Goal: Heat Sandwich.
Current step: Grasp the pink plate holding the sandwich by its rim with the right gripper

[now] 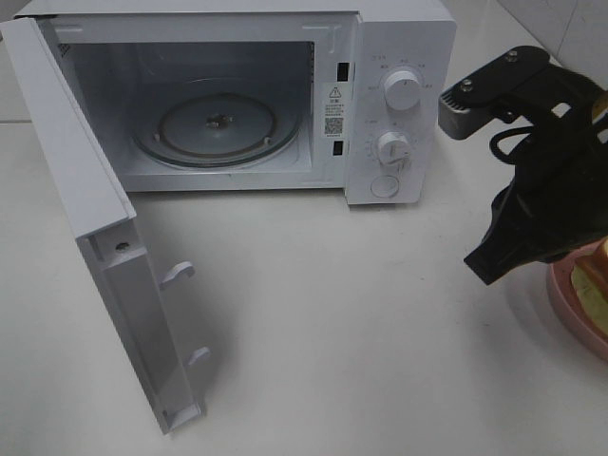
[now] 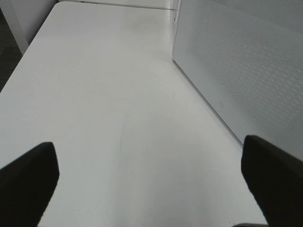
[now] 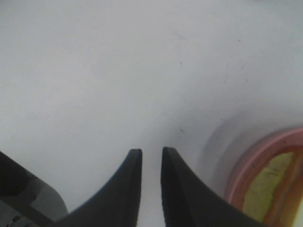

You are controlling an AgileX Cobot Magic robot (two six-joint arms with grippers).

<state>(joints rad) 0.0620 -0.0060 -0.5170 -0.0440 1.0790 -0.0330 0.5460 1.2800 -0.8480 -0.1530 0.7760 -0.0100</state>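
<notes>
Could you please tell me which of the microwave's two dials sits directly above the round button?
The lower dial, the smaller of the two. It sits between the larger upper dial and the round button at the bottom of the panel.

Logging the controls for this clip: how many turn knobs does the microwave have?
2. The upper knob sits near the top of the microwave's front panel, the lower knob right beneath it. A flat round button lies under both.
</notes>
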